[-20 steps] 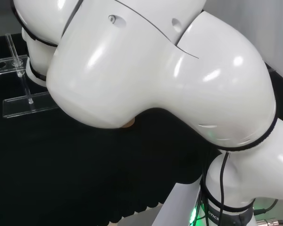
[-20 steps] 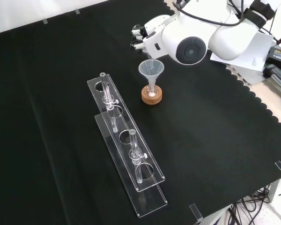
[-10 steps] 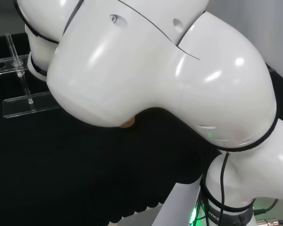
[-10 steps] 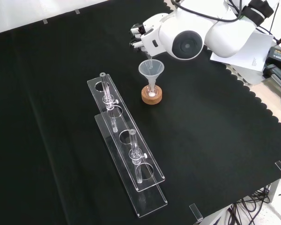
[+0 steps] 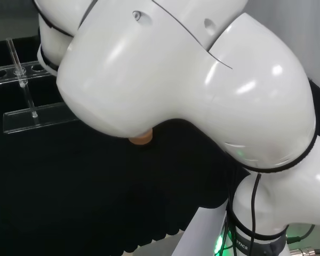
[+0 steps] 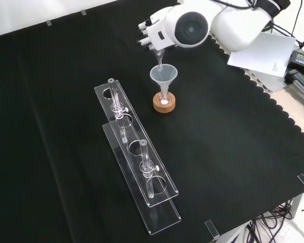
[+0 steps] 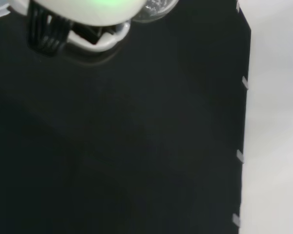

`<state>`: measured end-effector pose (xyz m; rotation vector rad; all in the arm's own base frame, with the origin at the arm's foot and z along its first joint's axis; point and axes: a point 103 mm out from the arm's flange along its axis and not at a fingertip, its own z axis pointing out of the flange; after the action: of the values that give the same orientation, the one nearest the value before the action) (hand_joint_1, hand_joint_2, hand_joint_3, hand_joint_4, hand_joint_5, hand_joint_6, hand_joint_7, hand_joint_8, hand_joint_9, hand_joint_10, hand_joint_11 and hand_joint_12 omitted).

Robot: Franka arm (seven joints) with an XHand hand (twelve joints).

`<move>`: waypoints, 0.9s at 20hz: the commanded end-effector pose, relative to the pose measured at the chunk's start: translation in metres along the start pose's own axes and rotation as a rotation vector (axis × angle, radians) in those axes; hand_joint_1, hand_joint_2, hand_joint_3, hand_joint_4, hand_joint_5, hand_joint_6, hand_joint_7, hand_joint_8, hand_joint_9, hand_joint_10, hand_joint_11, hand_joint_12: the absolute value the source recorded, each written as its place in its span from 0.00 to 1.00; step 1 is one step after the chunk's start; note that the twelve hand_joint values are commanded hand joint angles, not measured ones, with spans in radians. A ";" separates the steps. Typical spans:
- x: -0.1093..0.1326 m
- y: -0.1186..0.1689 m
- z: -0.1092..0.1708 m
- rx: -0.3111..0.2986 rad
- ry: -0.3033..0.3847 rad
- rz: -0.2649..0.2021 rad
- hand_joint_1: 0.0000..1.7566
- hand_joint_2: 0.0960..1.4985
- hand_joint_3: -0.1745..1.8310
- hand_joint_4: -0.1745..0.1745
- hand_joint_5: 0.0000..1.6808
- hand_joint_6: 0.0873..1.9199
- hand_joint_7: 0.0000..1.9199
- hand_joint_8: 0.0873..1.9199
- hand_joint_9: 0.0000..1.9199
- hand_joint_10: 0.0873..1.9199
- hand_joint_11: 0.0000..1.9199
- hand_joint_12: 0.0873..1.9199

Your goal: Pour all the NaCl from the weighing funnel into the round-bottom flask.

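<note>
One clear rack (image 6: 137, 169) of two tiers, upright tubes slotted in its holes, lies at the front view's left, well apart from the pour. To its right we list one cork ring (image 6: 164, 103) steadying the round-bottom flask (image 6: 164, 99), with a clear cone funnel (image 6: 163, 76) in its neck to widen the target. Above it the hand (image 6: 151, 35) tips the weighing funnel (image 6: 159, 62) spout-down into the cone; whether its fingers are curled we cannot tell, and bare cloth (image 6: 233, 136) leaves room rightward.
</note>
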<state>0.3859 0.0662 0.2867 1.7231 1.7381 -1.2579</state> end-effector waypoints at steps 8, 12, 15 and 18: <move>-0.020 0.004 0.018 0.021 0.378 0.013 0.66 0.38 0.37 1.00 0.94 0.00 0.40 0.31 0.63 0.01 0.57 0.42; -0.025 0.005 0.022 0.025 0.460 0.025 0.66 0.39 0.37 1.00 0.94 0.00 0.39 0.31 0.63 0.01 0.57 0.42; -0.027 0.006 0.025 0.021 0.495 0.036 0.66 0.39 0.37 1.00 0.94 0.00 0.39 0.31 0.63 0.01 0.57 0.42; -0.031 0.007 0.028 0.012 0.536 0.049 0.66 0.39 0.37 1.00 0.94 0.00 0.39 0.31 0.63 0.01 0.57 0.42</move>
<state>0.3889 0.0287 0.2964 2.1927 1.9126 -0.9082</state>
